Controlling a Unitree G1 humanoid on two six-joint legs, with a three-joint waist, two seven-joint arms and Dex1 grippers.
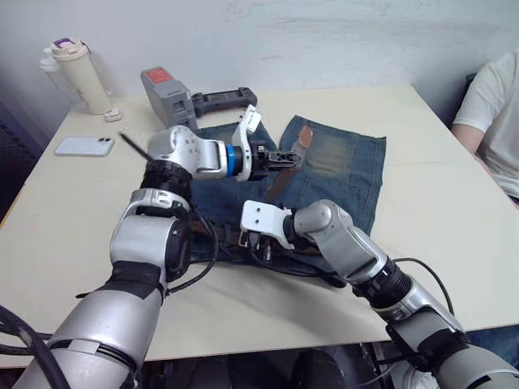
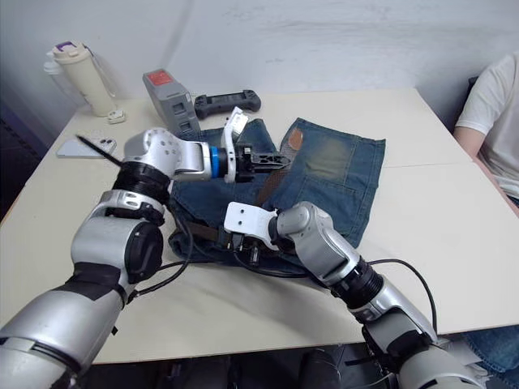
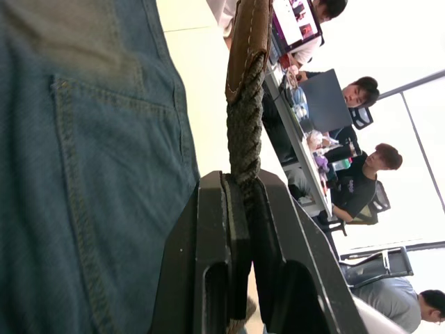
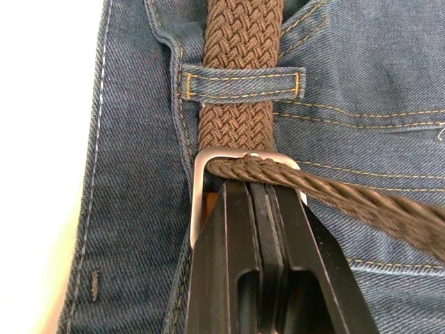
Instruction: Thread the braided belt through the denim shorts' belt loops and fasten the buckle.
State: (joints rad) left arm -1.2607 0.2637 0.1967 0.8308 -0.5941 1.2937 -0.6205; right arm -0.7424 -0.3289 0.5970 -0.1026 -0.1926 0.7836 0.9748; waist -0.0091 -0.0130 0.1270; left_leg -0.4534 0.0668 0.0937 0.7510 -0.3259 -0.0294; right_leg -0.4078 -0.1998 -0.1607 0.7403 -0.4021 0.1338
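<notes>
Belt [image 4: 240, 69] is already under a loop [image 4: 243, 83] on the shorts [image 1: 340, 166], right claw [image 4: 252, 182] clamped at the buckle [image 4: 201, 198] to pin it, left claw [image 3: 240, 191] pinching the tail up, probably to pull it snug.

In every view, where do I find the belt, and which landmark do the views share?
Left eye: belt slants across the shorts, from the left gripper.
Right eye: same, centre.
Left wrist: rises from the jaws.
Right wrist: under a loop, into the buckle.
Landmark: shorts.
</notes>
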